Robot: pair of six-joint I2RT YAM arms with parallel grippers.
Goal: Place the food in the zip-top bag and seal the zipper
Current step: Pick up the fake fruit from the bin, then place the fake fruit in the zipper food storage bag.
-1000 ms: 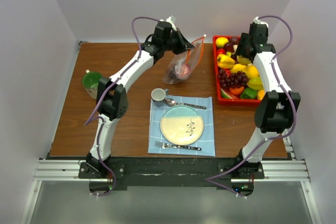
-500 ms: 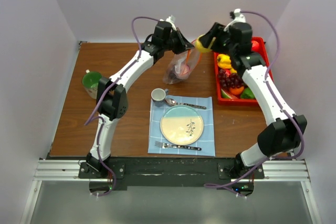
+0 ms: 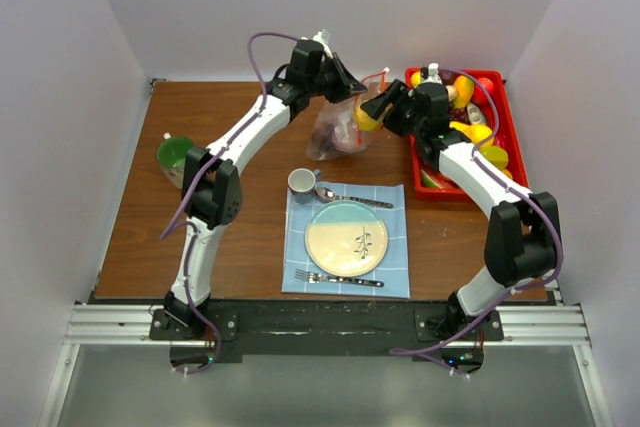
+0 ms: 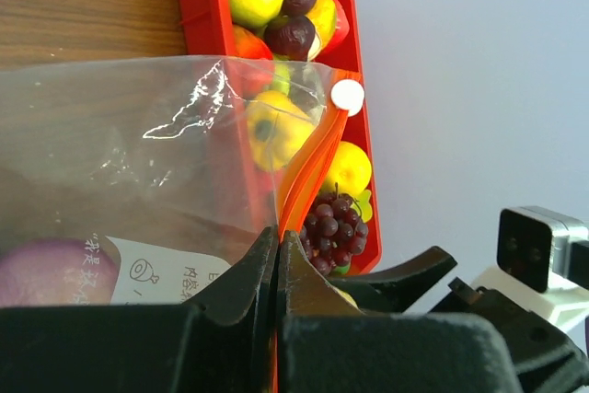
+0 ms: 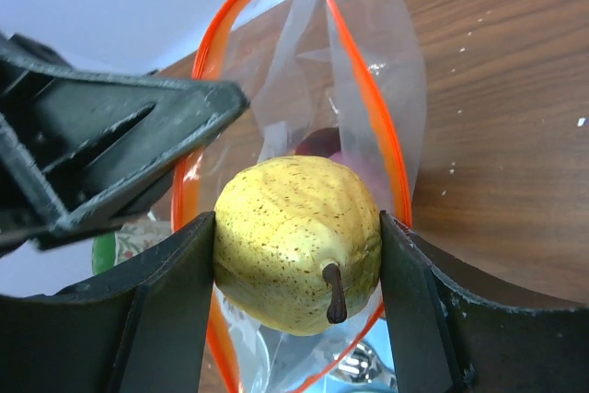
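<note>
Right gripper (image 5: 296, 269) grasps yellow pear (image 5: 290, 227), zip-top bag (image 5: 368, 71) mouth open just below it. Left gripper (image 4: 276, 248) clenched on the zipper (image 4: 308, 167) strip.

A brown wood-grain table (image 3: 130, 227) sits in a narrow booth closed in by three plain, pale walls with a faint lilac tint: the back wall (image 3: 330, 7), the left wall (image 3: 60, 147) and the right wall (image 3: 590, 127). Silver aluminium rails (image 3: 110, 325) run along the table's near edge, above a dull grey surface (image 3: 320, 392). The light is soft and even.
</note>
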